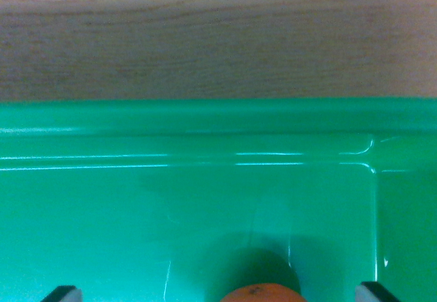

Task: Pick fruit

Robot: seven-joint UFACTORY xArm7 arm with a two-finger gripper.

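**One orange fruit in a green tray**

There is one fruit (263, 292), one tray (205, 121) and one table (205, 49). Two dark fingertips (63, 293) of the gripper (220, 293) peek in at the bottom corners.

The tray is green plastic, smooth and shiny, with bright lines of light along its raised rim and a rounded inside corner on the wrist view's right. The table behind it is pale wood with soft streaks.

The fruit is orange and round, with tiny dark specks on top. Only its top shows, at the bottom edge, inside the tray. It sits between the two fingertips, which are spread wide and stay clear of it.
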